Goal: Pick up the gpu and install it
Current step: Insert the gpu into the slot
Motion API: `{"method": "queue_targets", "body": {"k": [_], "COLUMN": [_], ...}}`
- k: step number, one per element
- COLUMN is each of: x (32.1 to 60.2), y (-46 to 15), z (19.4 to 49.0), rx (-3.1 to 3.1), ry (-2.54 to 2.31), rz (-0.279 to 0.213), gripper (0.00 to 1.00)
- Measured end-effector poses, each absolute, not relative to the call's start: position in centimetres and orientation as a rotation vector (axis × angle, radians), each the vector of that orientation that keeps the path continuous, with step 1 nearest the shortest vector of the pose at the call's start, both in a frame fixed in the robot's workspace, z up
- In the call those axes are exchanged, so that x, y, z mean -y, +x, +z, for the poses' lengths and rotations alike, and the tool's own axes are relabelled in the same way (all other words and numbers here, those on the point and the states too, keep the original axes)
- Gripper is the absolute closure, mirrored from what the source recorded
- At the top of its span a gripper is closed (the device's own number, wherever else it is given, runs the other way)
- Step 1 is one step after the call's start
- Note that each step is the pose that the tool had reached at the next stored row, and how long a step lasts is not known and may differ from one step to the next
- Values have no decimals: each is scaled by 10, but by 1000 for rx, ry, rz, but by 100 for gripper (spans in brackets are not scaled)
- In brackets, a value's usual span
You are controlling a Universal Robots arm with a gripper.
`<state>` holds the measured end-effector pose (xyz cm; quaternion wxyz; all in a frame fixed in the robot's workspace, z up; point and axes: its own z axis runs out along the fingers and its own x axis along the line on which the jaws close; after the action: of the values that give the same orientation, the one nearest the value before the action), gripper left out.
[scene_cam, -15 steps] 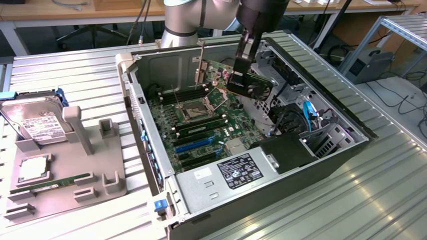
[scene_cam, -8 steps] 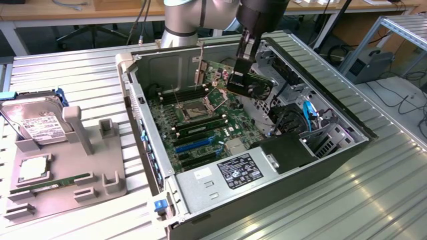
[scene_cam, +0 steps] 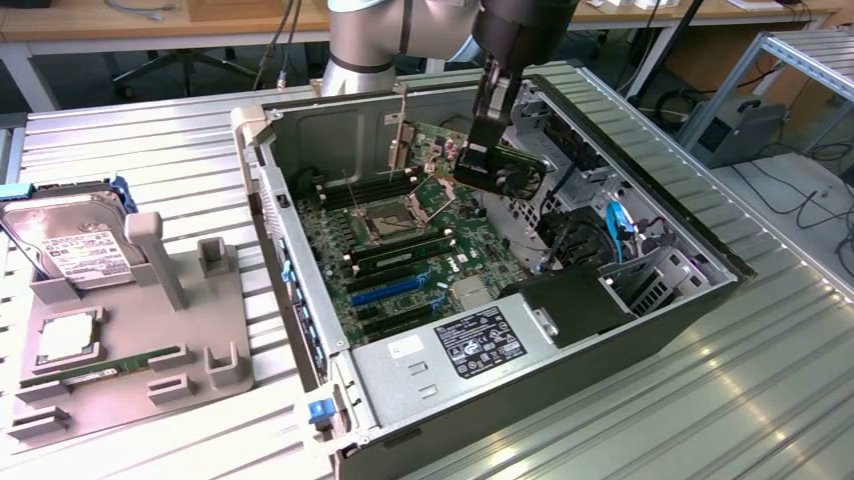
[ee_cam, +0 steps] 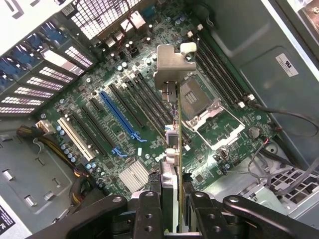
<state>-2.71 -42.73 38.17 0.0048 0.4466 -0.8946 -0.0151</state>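
Note:
The gpu (scene_cam: 511, 170), a green card with a black round fan, hangs tilted above the motherboard (scene_cam: 400, 240) inside the open computer case (scene_cam: 534, 340). My gripper (scene_cam: 479, 148) comes down from above and is shut on the card's upper edge. From the wrist, the gpu (ee_cam: 172, 144) shows edge-on, its silver end bracket (ee_cam: 169, 64) pointing away over the memory slots and the CPU socket (ee_cam: 199, 99). The gripper (ee_cam: 173, 216) clamps it between two black fingers (ee_cam: 149, 211). The blue expansion slot (ee_cam: 119, 117) lies off to one side of the card, well below it.
On the exterior view's left, a grey fixture (scene_cam: 147, 350) holds a hard drive (scene_cam: 74, 245), a CPU chip (scene_cam: 67, 338) and a RAM stick (scene_cam: 100, 368). Case walls, a black shroud (scene_cam: 574, 300), blue cables (scene_cam: 617, 225) and a drive cage surround the motherboard.

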Motion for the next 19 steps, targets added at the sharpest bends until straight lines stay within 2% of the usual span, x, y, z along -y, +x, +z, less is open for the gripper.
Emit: {"method": "queue_targets", "body": {"k": [19], "x": [427], "y": [-27], "z": [382], "rx": [2780], "ry": [1441], "rz": [-47], "gripper": [73]}}
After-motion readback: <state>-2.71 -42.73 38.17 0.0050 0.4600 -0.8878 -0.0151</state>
